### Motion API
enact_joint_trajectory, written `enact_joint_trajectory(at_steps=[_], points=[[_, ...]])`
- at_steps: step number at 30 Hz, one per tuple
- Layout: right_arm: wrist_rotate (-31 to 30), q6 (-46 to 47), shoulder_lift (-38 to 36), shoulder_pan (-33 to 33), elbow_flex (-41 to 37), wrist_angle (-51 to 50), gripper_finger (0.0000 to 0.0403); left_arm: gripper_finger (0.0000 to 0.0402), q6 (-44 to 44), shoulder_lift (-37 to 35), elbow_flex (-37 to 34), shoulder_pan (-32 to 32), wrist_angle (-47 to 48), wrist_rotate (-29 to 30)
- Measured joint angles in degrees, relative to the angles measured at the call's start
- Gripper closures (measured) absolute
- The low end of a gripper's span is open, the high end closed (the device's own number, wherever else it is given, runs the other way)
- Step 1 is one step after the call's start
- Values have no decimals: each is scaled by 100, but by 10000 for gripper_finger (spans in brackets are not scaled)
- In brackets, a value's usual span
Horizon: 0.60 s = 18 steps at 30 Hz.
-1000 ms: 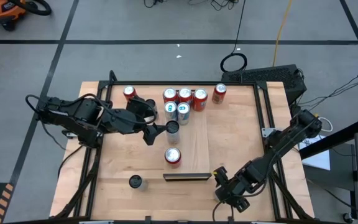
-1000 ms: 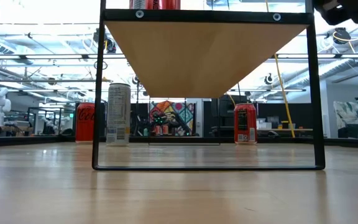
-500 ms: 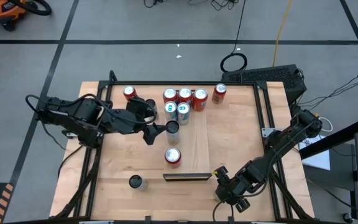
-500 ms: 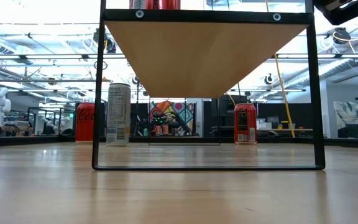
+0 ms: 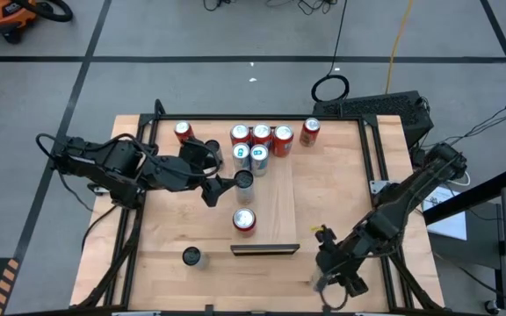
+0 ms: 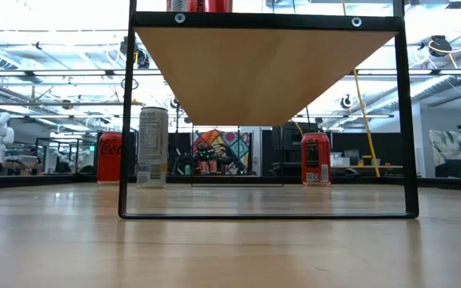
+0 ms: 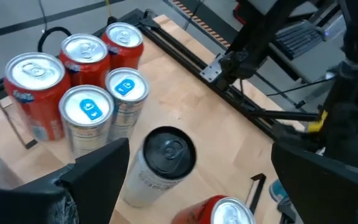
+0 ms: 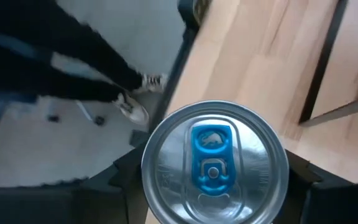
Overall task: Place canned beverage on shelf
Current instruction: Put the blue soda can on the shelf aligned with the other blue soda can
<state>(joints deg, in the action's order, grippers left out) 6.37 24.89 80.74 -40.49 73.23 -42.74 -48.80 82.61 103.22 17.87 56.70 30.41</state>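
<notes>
Progress: partway, by my judgement. The shelf [image 5: 275, 206] already carries a cluster of cans at the end away from its dark strip [image 5: 264, 250]. It consists of three red cans [image 5: 261, 133] in a row with two silver cans [image 7: 101, 112] just in front of them. A black-topped can [image 5: 244, 179] and a lone red can [image 5: 244, 219] stand nearer the strip.

One can [image 8: 213, 162] is in transit and not yet placed. The right gripper [image 5: 330, 279] is clenched on it, with a dark finger pressed against each side of its body. It is held off the shelf, out past the strip end and to the side, low over the tabletop [image 5: 341, 202]. What is left, as I read it, is to carry this can over the board and set it down upright in a free spot.

The left gripper [image 5: 220, 185] is spread wide, its fingers standing apart at either side of the black-topped can. Neither finger touches it.

Condition of the held can: upright, with a bright silver lid, an unbroken rim and a blue pull tab lying flat and unopened. No dent is visible on the part that shows. Its label cannot be seen.

Off the shelf, on the tabletop, stand two more red cans [image 5: 310, 131] beside the far end and a dark can [image 5: 191, 255] beside the strip end.
</notes>
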Motion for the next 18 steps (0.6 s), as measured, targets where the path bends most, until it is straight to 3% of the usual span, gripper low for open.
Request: enact_joint_trajectory(at_steps=[6, 18], points=[[-68, 284, -248, 117, 775, -333, 188, 6, 836, 0, 0, 159, -859, -5], [-906, 286, -263, 977, 2477, -573, 188, 6, 2056, 31, 4, 179, -2423, -169]])
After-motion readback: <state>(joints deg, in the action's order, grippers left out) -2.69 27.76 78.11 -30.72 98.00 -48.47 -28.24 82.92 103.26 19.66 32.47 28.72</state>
